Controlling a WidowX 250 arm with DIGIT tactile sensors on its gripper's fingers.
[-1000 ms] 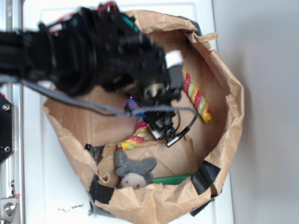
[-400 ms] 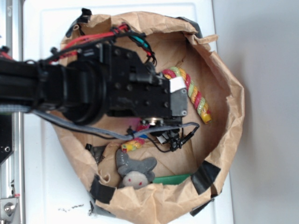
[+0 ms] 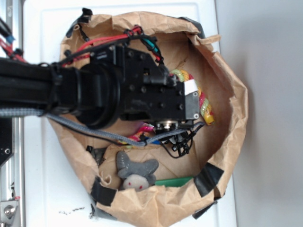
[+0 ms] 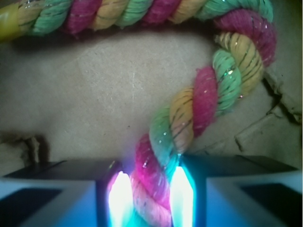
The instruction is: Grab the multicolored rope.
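The multicolored rope (image 4: 208,101) is a thick twist of pink-red, yellow and pale green strands lying in a curve on brown paper. In the wrist view it runs along the top, bends at the right and comes down between my fingers. My gripper (image 4: 150,189) is closing on the rope, whose strand fills the gap between the two glowing pads (image 4: 119,191). In the exterior view the black arm (image 3: 142,94) covers most of the rope (image 3: 205,106), and only short stretches show at its right and lower edges. The fingers themselves are hidden there.
The rope lies inside a wide brown paper bag with a crumpled rim (image 3: 236,109), patched with black tape (image 3: 208,178). A small grey horned plush toy (image 3: 136,172) sits at the bag's near side beside a green strip (image 3: 175,181). A grey braided cable (image 3: 94,135) trails below the arm.
The arm has moved right and lower into the bag, covering more of the rope. The rope's lower end, plainly visible a second ago, is now partly hidden under the grey cable.
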